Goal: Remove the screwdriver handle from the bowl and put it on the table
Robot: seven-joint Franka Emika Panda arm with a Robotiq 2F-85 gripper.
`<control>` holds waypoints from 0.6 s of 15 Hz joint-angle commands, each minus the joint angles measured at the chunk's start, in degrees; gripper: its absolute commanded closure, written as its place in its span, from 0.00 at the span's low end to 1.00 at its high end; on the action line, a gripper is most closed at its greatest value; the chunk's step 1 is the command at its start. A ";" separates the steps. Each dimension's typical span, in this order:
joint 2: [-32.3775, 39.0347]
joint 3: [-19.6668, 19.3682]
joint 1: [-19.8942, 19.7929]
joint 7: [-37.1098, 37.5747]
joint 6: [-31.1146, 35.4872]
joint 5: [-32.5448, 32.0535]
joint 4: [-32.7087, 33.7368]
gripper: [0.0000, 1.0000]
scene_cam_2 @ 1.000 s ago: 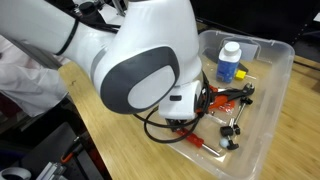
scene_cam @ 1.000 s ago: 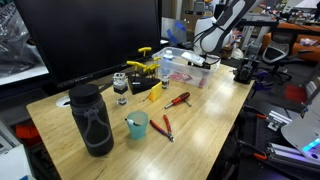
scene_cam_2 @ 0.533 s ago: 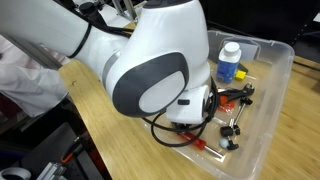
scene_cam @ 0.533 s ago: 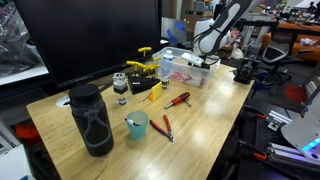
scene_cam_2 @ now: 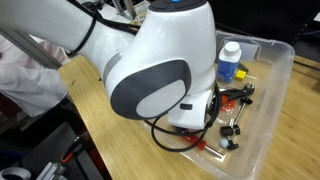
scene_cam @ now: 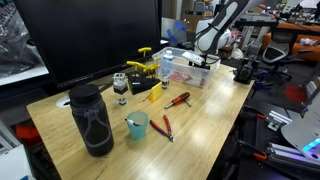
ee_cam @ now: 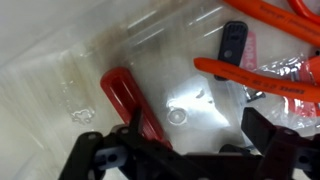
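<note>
Within the last second our arm (scene_cam_2: 150, 75) had shifted only slightly over the bowl (scene_cam_2: 283, 62). The gripper (ee_cam: 190, 140) hung with jaws spread, empty, above the red handle (ee_cam: 128, 98) lying on the bowl's floor. We judged the grasp imminent.

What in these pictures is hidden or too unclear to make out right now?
Gripper: hidden behind the arm in an exterior view.
Red handle: lower end covered by the gripper, wrist view.
Bowl: contents too small in an exterior view.
</note>
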 commanded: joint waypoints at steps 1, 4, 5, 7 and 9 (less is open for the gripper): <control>0.18 -0.50 -0.07 -2.28 0.39 2.03 -0.37 0.00; -0.59 -0.99 0.23 -2.73 -0.61 1.53 -0.29 0.00; -0.64 -1.22 0.41 -2.83 -0.79 1.20 -0.26 0.00; -0.60 -1.34 0.47 -3.34 -0.95 1.10 -0.24 0.00; -0.87 -1.25 0.30 -4.09 -0.94 1.33 -0.41 0.00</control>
